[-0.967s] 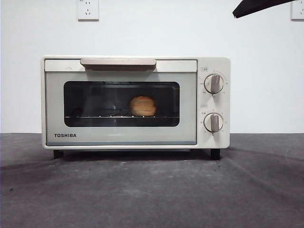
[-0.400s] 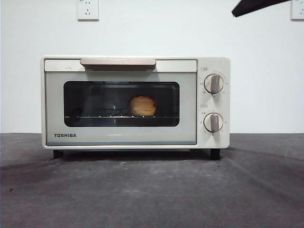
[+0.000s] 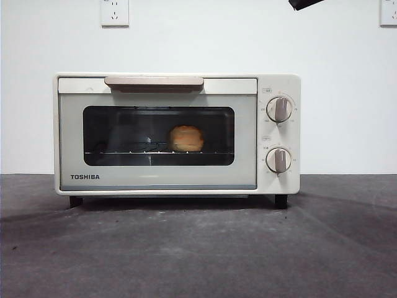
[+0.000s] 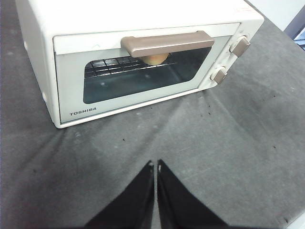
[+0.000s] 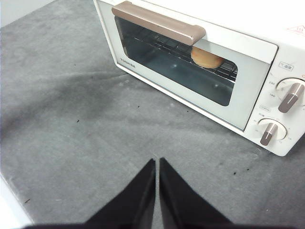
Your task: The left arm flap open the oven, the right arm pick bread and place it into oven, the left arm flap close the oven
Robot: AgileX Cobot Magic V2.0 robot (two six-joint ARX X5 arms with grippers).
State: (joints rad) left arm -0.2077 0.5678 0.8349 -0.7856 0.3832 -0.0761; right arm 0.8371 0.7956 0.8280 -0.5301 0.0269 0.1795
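Bread [image 3: 187,138] is already sitting on the wire rack [image 3: 124,151] inside the oven [image 3: 177,133], a bit right of the window's middle, and the glass door [image 3: 158,180] is flat shut with the bar handle [image 3: 154,81] up top. So all 3 steps look done to me.

One thing that moved in the last second: the black arm tip [image 3: 305,4] at the top edge of the front view slid up and left until just a sliver shows. Can't tell from that view which arm it is.

Left pincer [image 4: 156,166] hangs over the bare desk [image 3: 198,248] in front of the oven, clenched and holding nothing. Right pincer [image 5: 157,162] does the same off toward the knobs [image 3: 279,109] side, also clenched and empty. Reads like both arms holding still.
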